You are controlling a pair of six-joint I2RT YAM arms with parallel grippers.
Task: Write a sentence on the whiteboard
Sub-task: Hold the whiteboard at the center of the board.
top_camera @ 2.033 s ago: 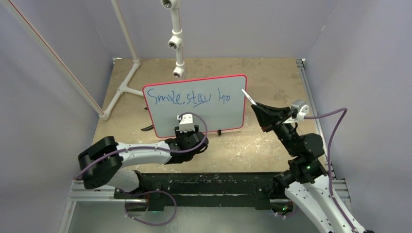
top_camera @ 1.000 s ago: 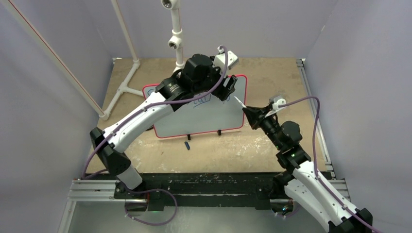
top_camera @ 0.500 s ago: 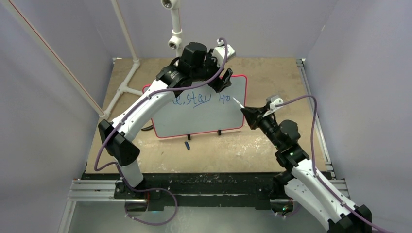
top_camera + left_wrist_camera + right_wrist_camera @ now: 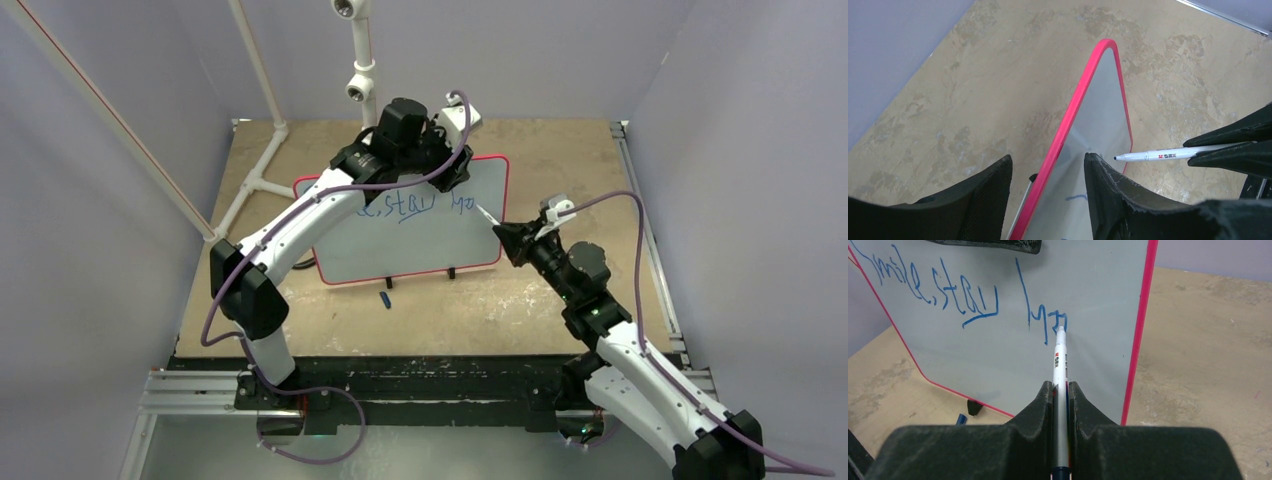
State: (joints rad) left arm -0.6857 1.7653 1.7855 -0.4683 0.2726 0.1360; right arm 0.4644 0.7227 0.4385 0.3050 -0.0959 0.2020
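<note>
Carefully: the whiteboard [image 4: 420, 245] stands at the middle of the tabletop [image 4: 560, 140]. The left gripper [image 4: 1048, 160] straddles its top edge, jaws apart, not yet clamped. The right gripper [image 4: 1060, 390] pinches the marker [image 4: 1060, 357], tip at the unfinished sentence [image 4: 963, 295]. Steady it first, then press lightly.

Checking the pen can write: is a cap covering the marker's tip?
No, the marker held in the right gripper jaws shows a bare tip at the whiteboard.

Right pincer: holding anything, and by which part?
The right pincer clamps the marker by its rear barrel; the tip end sticks out toward the whiteboard.
</note>
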